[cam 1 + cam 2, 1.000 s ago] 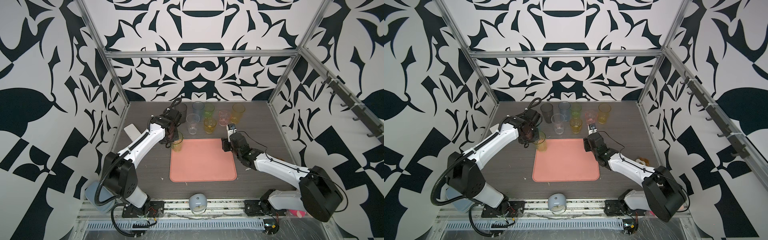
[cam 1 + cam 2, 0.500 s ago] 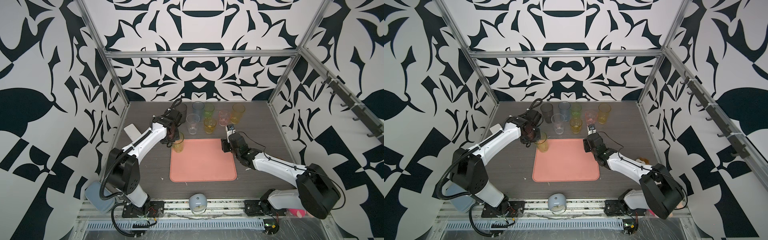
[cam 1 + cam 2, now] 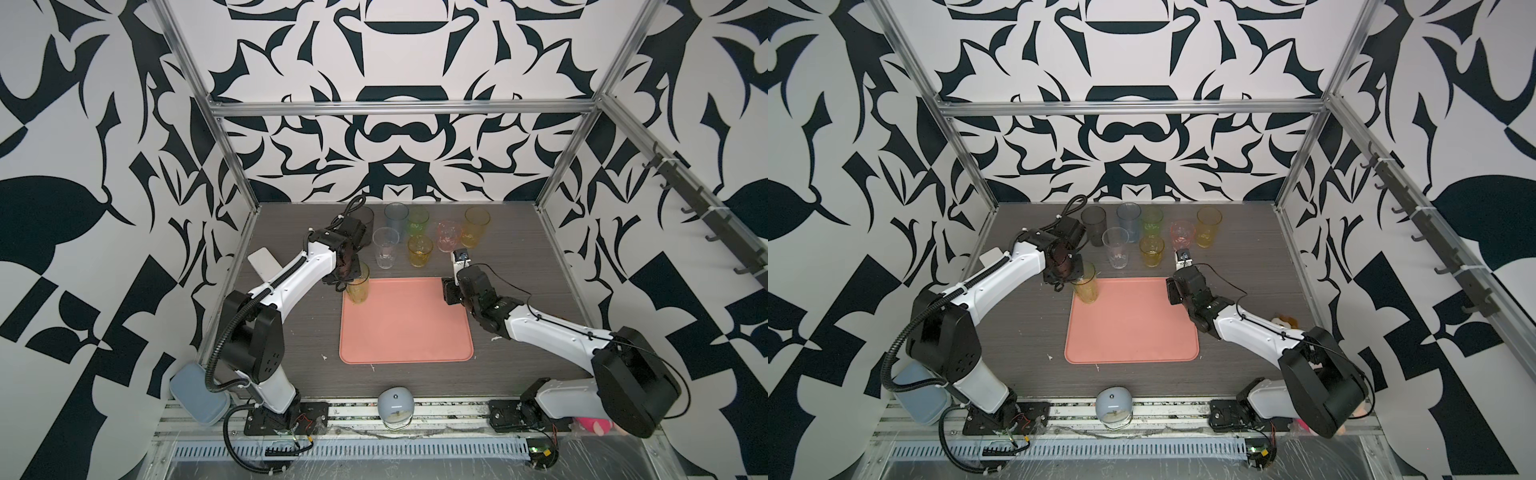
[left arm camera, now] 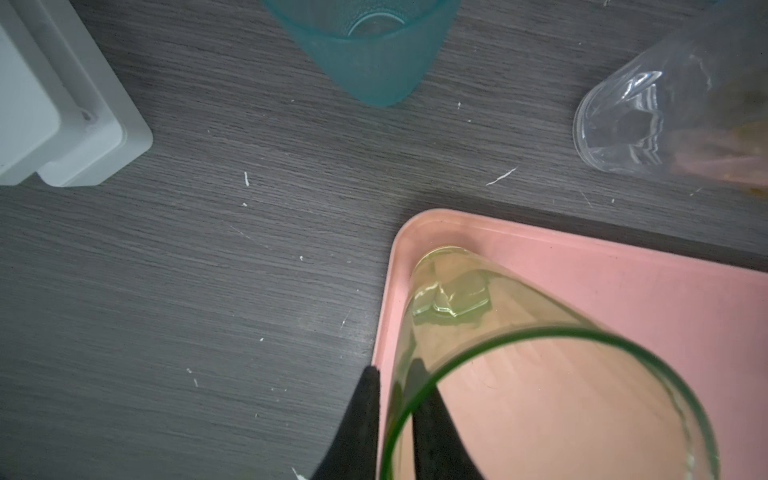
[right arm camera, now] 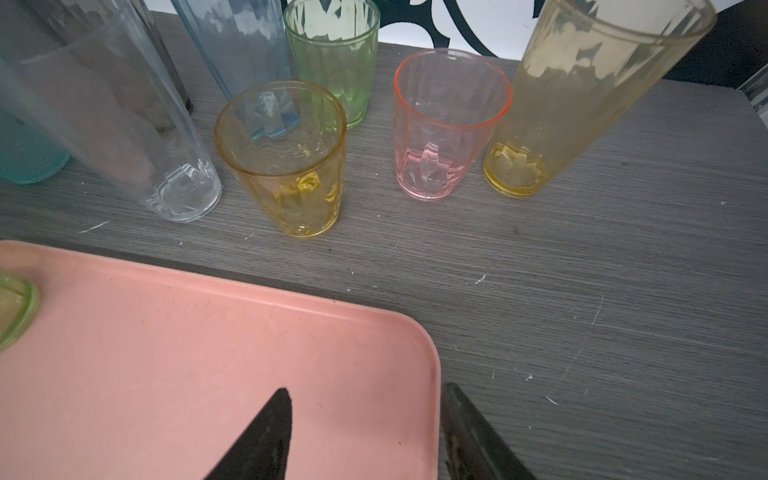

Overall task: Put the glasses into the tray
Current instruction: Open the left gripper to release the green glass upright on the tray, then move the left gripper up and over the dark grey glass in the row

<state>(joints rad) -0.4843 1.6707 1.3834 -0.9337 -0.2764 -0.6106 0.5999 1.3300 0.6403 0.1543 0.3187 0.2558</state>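
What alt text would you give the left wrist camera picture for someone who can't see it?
A tall yellow-green glass stands in the corner of a pink tray, two black fingers straddling its rim, one inside and one outside. Nearby on the dark wood table are a teal glass, a clear glass and a pale grey block.

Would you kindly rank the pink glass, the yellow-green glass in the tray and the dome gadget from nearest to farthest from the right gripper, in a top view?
1. pink glass: just beyond the right gripper.
2. yellow-green glass: far left corner of the tray.
3. dome gadget: front edge.
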